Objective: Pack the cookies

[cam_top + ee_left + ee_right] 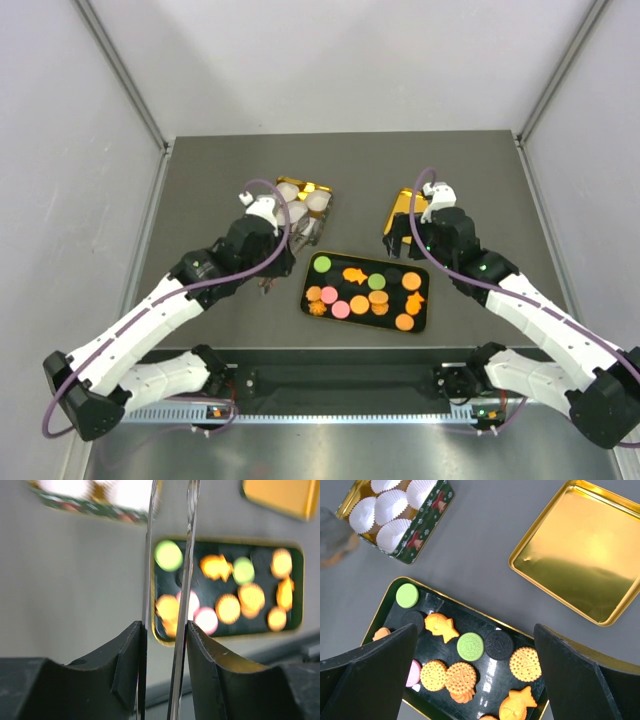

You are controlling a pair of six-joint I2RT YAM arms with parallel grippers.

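The cookies (365, 290) lie on a black gold-rimmed tray (422, 318) mid-table: orange rounds, pink and green discs, dark ones and orange fish shapes. In the right wrist view I see a green disc (408, 595), an orange fish (441, 626) and a round orange one (525, 664). My left gripper (268, 268) is just left of the tray, shut on metal tweezers (187, 555) whose two blades run up between its fingers (125, 655). My right gripper (475, 627) hangs open and empty above the tray's far right part, in the top view (410, 238).
A green Christmas tin (322, 216) holding white paper cups (390, 505) stands behind the left gripper. A gold lid (580, 555) lies upside down behind the tray's right end. White walls enclose the table. A blurred grey-brown shape (335, 542) shows at the right wrist view's left edge.
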